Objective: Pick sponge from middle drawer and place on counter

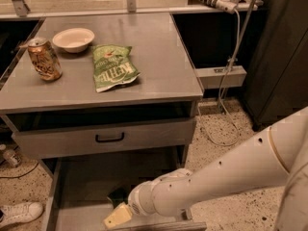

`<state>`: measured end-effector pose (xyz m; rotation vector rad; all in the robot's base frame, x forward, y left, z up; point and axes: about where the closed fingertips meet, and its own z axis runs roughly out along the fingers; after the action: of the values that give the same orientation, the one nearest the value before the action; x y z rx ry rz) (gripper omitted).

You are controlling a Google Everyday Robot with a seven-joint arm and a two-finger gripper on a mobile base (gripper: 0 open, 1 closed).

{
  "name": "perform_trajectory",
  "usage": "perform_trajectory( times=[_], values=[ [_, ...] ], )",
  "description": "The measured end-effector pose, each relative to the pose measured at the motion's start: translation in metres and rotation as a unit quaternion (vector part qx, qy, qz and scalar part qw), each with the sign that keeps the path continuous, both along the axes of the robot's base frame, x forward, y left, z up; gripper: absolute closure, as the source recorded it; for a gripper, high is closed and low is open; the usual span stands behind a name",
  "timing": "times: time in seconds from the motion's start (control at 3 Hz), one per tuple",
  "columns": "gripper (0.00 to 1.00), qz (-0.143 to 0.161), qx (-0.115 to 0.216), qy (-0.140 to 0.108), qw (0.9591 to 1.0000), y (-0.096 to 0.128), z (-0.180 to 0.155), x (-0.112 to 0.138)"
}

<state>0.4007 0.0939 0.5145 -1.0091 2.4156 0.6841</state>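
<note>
The middle drawer [86,177] stands pulled out below the cabinet, showing its grey floor. A small dark green sponge [117,195] lies on that floor near the front. My white arm reaches in from the right, and my gripper [118,216], with its pale yellow tip, sits just in front of and below the sponge, very close to it. I cannot tell whether it touches the sponge. The counter [163,57] is the grey cabinet top above.
On the counter stand a drink can [44,58], a white bowl [73,39] and a green chip bag [113,67]. The upper drawer front with a black handle [109,137] is closed. A white shoe [19,213] lies on the floor at left, and cables [230,71] hang at right.
</note>
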Motion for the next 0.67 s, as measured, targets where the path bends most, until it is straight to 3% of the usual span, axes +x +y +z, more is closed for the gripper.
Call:
perform_trajectory(
  times=[0.33,0.67],
  values=[
    [0.00,0.022,0.004,0.002,0.9997,0.020,-0.018,0.003],
    [0.00,0.026,0.011,0.000,0.9996,0.056,-0.057,0.025]
  ],
)
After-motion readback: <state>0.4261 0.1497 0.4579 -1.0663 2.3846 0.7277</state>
